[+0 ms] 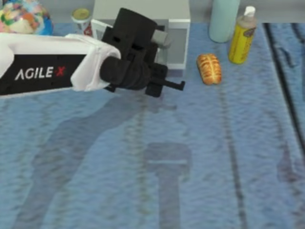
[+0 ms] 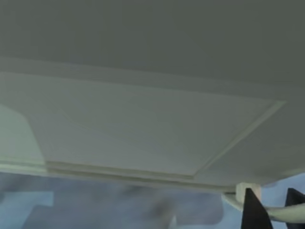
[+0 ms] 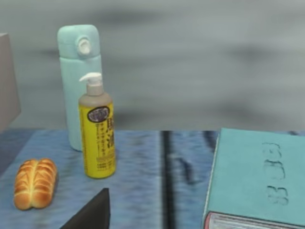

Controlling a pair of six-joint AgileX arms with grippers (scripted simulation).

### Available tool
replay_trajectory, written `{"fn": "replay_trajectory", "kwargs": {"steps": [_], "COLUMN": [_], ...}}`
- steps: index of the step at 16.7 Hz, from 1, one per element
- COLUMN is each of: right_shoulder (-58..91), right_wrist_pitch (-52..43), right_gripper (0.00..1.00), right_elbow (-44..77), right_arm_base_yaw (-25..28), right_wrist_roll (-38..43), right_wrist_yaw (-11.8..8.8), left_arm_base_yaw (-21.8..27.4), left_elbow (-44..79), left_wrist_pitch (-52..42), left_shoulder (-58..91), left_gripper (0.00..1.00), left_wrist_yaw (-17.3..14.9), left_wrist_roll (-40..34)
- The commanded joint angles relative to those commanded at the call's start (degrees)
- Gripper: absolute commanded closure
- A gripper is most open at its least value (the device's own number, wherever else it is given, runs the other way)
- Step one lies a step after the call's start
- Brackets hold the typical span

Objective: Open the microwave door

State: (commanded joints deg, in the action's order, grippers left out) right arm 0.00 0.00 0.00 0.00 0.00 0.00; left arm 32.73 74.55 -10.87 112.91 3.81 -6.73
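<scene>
One arm at the microwave door

Left gripper (image 1: 177, 86) reaches from the left, just in front of the microwave (image 1: 143, 14) at the table's far edge; whether its fingers are spread I cannot tell. The microwave door (image 1: 174, 45) appears swung partly out toward the gripper. Right gripper (image 3: 90, 214) shows only as a dark tip.
</scene>
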Motion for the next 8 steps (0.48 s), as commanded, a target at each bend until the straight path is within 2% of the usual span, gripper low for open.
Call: {"fn": "replay_trajectory", "kwargs": {"steps": [8], "right_shoulder": [0.0], "right_wrist_pitch": [0.0], "right_gripper": [0.0], "right_elbow": [0.0], "right_arm_base_yaw": [0.0], "right_wrist_roll": [0.0], "right_wrist_yaw": [0.0], "left_arm_base_yaw": [-1.05], "left_elbow": [-2.42], "left_wrist_pitch": [0.89], "left_shoulder": [-1.71], "left_gripper": [1.0], "left_wrist_yaw": [-2.75], "left_wrist_roll": [3.15]}}
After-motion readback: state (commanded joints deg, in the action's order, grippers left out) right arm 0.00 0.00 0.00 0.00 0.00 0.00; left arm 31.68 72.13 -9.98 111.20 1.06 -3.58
